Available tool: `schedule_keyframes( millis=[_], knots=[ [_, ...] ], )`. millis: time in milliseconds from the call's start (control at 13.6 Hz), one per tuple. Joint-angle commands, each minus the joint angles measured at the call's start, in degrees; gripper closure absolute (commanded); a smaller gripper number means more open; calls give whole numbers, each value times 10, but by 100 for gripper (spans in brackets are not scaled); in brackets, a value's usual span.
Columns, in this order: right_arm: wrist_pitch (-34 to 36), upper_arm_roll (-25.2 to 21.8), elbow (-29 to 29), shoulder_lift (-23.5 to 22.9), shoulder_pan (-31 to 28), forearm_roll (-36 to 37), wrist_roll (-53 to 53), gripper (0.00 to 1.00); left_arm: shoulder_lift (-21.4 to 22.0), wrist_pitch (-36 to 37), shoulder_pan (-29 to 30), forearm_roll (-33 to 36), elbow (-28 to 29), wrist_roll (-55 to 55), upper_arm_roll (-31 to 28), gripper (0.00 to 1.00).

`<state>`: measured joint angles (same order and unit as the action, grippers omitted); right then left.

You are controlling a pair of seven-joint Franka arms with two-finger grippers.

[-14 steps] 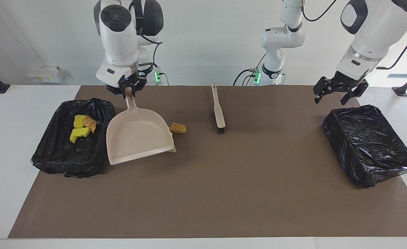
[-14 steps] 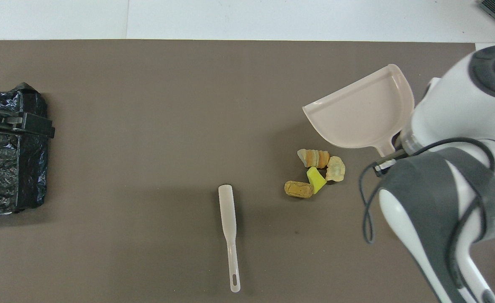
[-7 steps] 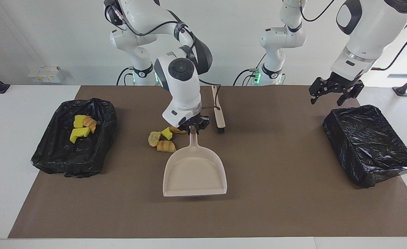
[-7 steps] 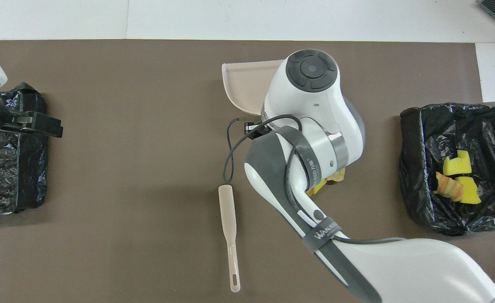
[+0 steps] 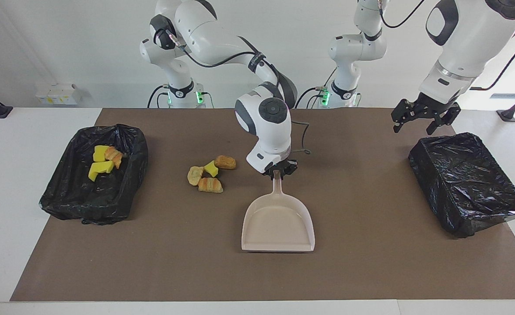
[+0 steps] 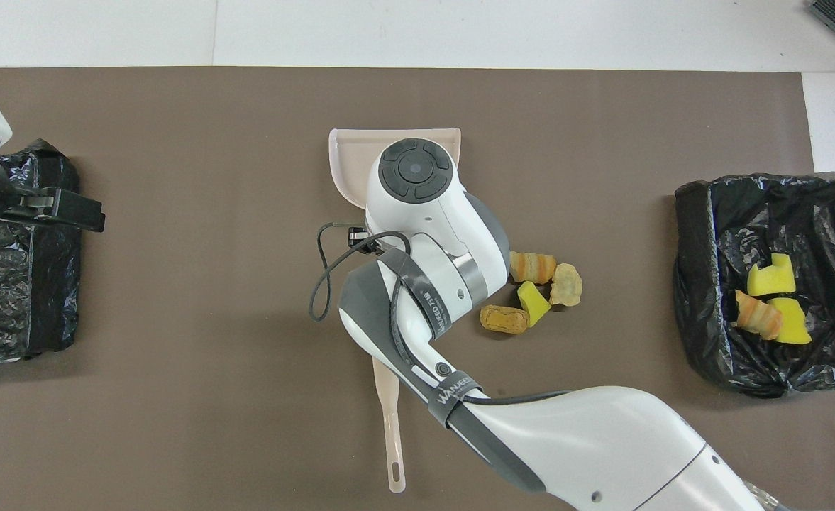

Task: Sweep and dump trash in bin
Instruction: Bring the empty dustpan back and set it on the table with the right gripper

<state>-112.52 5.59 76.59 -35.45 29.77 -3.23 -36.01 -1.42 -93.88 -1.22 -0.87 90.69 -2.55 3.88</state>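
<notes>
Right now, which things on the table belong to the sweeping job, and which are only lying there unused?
Belonging to the job:
- loose trash on the mat
- dustpan, its handle held by the right gripper
- brush
- bin already holding three scraps

Unused now:
- second bin, nothing visible in it, under the open, waiting left gripper

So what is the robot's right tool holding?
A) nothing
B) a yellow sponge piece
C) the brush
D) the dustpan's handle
D: the right tool is shut on the handle of the beige dustpan, whose pan is a little above the brown mat.
</notes>
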Motion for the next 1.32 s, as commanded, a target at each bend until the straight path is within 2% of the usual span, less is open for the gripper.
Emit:
schedule_keyframes(
  millis=[0,74,147,221,294,662,735,956,1250],
  knots=[
    [-31,7,-12,-29,-2,-13,0,100,4,-5,-1,11,5,4,-3,0],
    [-31,7,-13,-30,2,-13,1,100,5,-5,-1,11,5,4,-3,0],
    [-32,9,-13,-30,1,-13,2,87,5,-5,-1,11,6,5,-4,0],
    [-31,10,-13,-29,2,-13,3,55,6,-5,-2,11,9,5,-4,0],
    [-32,9,-12,-21,3,-13,4,1,7,-6,-2,11,12,6,-3,0],
    [55,10,66,113,2,-36,2,0,8,-7,-2,10,14,8,-3,0],
    [63,10,98,144,6,-36,-1,0,8,-7,-2,10,13,6,-3,0],
    [66,16,215,230,38,-41,-37,0,8,-8,-1,10,13,4,-4,0],
    [-21,16,423,338,76,-117,-25,0,8,-15,-2,8,17,11,-4,0]
  ],
)
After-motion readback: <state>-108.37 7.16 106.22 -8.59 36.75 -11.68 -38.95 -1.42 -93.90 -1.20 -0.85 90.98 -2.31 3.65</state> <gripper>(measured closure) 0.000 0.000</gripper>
